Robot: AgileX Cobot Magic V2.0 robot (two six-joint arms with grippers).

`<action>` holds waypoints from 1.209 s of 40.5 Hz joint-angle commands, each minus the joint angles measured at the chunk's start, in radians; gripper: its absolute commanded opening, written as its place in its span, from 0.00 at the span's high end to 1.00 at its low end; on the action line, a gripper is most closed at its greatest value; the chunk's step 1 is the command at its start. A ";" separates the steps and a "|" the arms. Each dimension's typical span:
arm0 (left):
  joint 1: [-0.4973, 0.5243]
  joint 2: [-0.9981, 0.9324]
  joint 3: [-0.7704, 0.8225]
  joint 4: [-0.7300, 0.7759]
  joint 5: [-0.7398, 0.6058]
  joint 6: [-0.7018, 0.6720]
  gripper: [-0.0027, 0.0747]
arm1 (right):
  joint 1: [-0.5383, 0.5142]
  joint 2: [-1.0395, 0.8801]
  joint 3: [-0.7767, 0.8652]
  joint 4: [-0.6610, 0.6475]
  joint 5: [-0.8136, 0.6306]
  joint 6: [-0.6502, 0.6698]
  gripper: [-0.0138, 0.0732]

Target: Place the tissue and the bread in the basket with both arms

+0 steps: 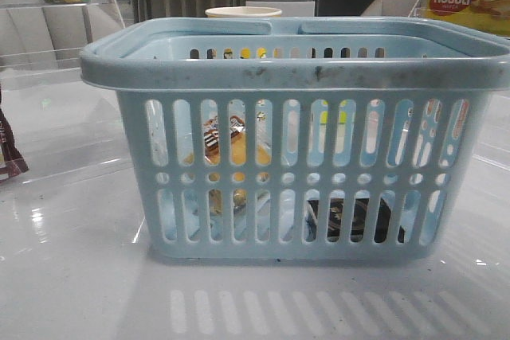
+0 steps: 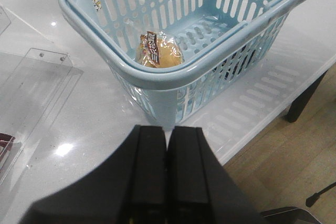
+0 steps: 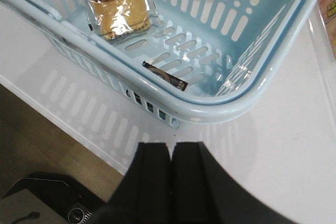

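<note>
one basket sits on the surface, ahead of and between my two arms. one bread lies inside it toward my left, one tissue flat at its right near wall. my left claw and right claw hang outside, both pressed closed, holding nothing.

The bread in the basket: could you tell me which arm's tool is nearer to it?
Left. The left tool is outside the basket by the bread's corner; the right tool is outside the near right corner, by the tissue.
</note>
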 commanded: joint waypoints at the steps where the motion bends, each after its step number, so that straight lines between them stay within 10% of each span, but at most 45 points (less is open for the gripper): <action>1: -0.002 0.003 -0.026 -0.008 -0.066 -0.012 0.85 | 0.001 -0.006 -0.025 -0.012 -0.060 -0.006 0.78; 14: 0.002 -0.022 -0.016 -0.012 -0.071 -0.012 0.85 | 0.001 -0.006 -0.025 -0.012 -0.060 -0.006 0.78; 33: 0.532 -0.506 0.520 -0.040 -0.589 -0.010 0.85 | 0.001 -0.006 -0.025 -0.012 -0.060 -0.006 0.78; 49: 0.604 -0.674 0.736 -0.068 -0.714 -0.019 0.85 | 0.001 -0.006 -0.025 -0.012 -0.060 -0.006 0.78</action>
